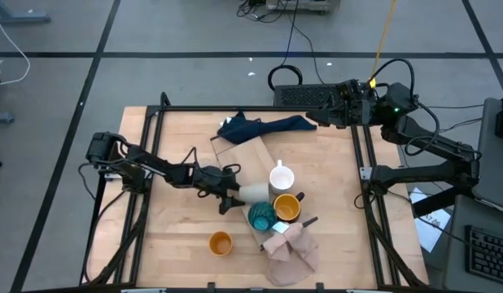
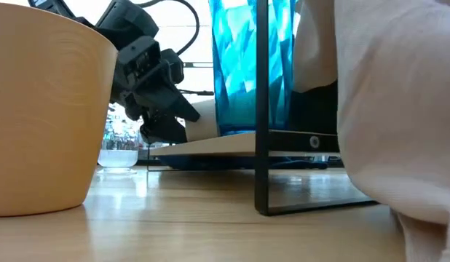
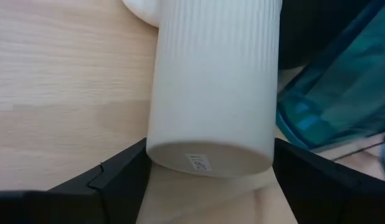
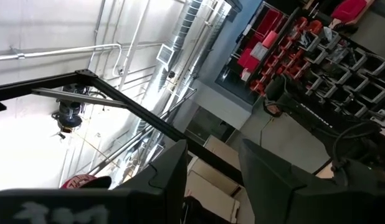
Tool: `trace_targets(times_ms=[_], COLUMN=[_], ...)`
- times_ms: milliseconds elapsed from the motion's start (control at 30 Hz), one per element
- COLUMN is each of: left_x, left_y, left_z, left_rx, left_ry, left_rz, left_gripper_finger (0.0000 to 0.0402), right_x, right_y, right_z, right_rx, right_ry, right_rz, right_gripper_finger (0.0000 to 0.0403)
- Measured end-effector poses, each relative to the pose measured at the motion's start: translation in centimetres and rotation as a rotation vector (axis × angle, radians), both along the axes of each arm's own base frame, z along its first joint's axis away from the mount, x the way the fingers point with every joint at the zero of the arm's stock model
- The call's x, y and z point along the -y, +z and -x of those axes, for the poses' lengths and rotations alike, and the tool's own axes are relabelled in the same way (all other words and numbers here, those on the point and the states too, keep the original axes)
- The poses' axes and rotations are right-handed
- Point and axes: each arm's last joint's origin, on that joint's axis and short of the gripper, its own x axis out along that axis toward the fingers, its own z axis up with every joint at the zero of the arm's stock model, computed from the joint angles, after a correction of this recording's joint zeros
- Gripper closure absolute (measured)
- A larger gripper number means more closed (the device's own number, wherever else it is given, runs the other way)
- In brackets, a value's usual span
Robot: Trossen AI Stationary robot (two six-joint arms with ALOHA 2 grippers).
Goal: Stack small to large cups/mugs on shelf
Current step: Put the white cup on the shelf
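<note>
My left gripper [image 1: 231, 193] reaches in from the table's left and is shut on the ribbed beige-grey cup [image 1: 253, 192], which lies on its side. Its mouth points toward the white mug [image 1: 282, 177]. The mustard-yellow mug [image 1: 286, 207] and the teal cup [image 1: 262, 216] stand close by on the pale wood shelf [image 1: 247, 155]. The orange cup [image 1: 220, 242] stands alone near the table's near edge. A clear glass [image 2: 119, 156] shows only in the low view, far off. My right gripper [image 4: 211, 162] is parked open beyond the table's far right corner, touching nothing. My left gripper holds the beige-grey cup at its base end [image 3: 208, 163], pinched between the two fingers [image 3: 127, 171], one on each side of the ribbed wall. The fingers come slanting down from the table's left, along the cup's length. The cup lies level over the shelf [image 2: 232, 144]; whether it rests on it, I cannot tell.
A dark blue cloth [image 1: 260, 126] lies at the shelf's far end and a pinkish-beige cloth [image 1: 292, 248] at its near end. The teal cup [image 3: 332, 102] stands right beside the held cup. A black frame [image 1: 361, 163] borders the table. Bare wood lies left of the orange cup.
</note>
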Motion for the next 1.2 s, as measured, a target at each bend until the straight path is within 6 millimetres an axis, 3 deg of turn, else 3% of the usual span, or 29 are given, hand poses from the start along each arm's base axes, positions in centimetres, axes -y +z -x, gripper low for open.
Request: trace_targets(times_ms=[467, 733, 1200], left_x=[-0.6, -1.1, -1.1], left_y=[1.2, 1.5, 3.3], left_z=[1.2, 0.8, -0.4], left_rx=[-0.067, -0.044, -0.197], left_ry=[0.0, 0.032, -0.057], left_rz=[0.009, -0.011, -0.084], left_gripper_finger=[0.008, 0.008, 0.008], right_x=[-0.3, -0.9, -1.0], right_y=[-0.1, -0.2, -0.2], right_z=[-0.1, -0.4, -0.4], right_rx=[0.0, -0.014, -0.013], right_ry=[0.007, 0.038, 0.041], right_rz=[0.037, 0.034, 0.05], right_gripper_finger=[0.0266, 0.0266, 0.0266])
